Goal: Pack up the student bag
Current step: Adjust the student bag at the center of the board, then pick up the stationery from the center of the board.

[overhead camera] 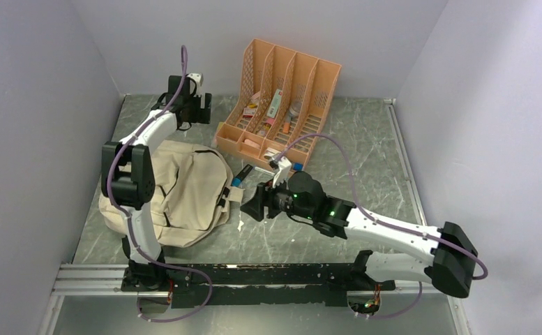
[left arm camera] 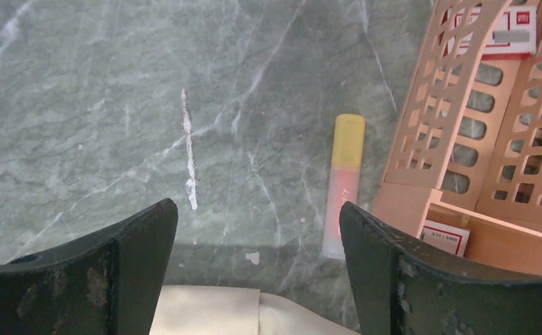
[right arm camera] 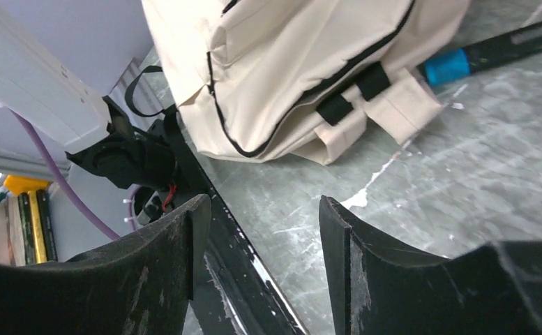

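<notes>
The beige student bag (overhead camera: 177, 192) lies flat on the left of the table, zippers closed as far as I can see. It also shows in the right wrist view (right arm camera: 303, 63), and its edge shows in the left wrist view (left arm camera: 212, 310). My left gripper (overhead camera: 199, 110) is open and empty, above the table beyond the bag's far edge; its jaws (left arm camera: 257, 209) stand wide apart. My right gripper (overhead camera: 252, 207) is open and empty, just right of the bag's near right corner, pointing at it (right arm camera: 264, 202).
An orange file organizer (overhead camera: 282, 98) holding small boxes and stationery stands at the back centre (left arm camera: 477, 139). A pink tube with a yellow cap (left arm camera: 343, 183) lies beside its left corner. A black marker with a blue band (overhead camera: 240, 174) lies at the bag's right edge (right arm camera: 491, 52).
</notes>
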